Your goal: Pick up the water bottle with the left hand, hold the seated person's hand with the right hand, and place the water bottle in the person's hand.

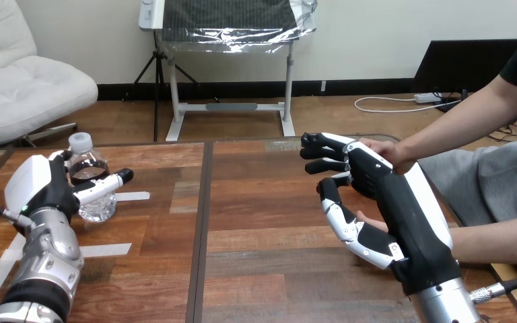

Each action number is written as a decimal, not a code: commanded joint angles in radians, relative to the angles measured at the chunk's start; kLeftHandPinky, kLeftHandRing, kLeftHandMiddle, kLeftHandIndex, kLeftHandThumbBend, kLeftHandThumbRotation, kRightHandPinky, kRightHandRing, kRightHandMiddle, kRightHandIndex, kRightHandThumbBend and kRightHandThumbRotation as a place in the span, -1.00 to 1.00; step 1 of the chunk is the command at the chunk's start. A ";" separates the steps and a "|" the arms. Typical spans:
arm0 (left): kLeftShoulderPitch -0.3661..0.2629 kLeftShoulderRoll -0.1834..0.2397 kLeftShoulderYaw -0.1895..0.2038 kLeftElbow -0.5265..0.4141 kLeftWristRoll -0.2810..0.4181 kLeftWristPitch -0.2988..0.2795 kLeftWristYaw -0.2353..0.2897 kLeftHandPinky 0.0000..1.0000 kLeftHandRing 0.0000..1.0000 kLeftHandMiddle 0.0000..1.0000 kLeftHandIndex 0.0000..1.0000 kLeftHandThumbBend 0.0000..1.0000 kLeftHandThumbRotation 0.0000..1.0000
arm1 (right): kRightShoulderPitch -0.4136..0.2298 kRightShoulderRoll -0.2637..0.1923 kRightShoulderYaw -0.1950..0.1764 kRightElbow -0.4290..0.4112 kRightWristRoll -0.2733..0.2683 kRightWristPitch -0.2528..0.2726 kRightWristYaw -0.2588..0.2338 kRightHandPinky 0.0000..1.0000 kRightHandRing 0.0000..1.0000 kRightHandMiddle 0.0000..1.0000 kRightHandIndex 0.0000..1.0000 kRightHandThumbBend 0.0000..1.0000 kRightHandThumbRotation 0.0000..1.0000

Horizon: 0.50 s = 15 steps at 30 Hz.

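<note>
A clear water bottle [89, 176] with a white cap stands upright on the wooden table [262, 202] at the left. My left hand [37, 185] is open around it from the left, with the thumb [104, 186] lying across its front; the fingers behind it are hidden. My right hand [384, 192] hovers at the right with fingers [323, 153] stretched out leftward and relaxed, holding nothing. One of the person's hands [382, 149] touches the far side of my right hand. A second hand of theirs [371, 221] lies under my palm, mostly hidden.
White tape strips [132, 196] lie on the table beside and in front of the bottle. A dark seam [202, 222] runs down the tabletop's middle. The person's forearm [501, 242] reaches in from the right edge.
</note>
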 commanded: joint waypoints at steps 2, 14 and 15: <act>-0.096 0.009 -0.016 0.006 -0.002 -0.034 0.023 0.25 0.47 0.56 0.67 0.89 0.15 | -0.041 -0.010 -0.010 -0.040 0.003 -0.005 -0.003 0.15 0.42 0.52 0.55 -0.73 -1.00; -0.090 -0.015 0.005 -0.013 -0.045 -0.060 0.048 0.22 0.43 0.50 0.55 0.65 -0.27 | -0.035 -0.009 -0.011 -0.046 0.001 -0.003 -0.005 0.19 0.44 0.52 0.52 -0.72 -1.00; -0.090 -0.017 0.005 -0.012 -0.047 -0.062 0.054 0.19 0.39 0.47 0.51 0.61 -0.37 | -0.034 -0.009 -0.011 -0.047 0.000 -0.002 -0.006 0.20 0.45 0.52 0.52 -0.72 -1.00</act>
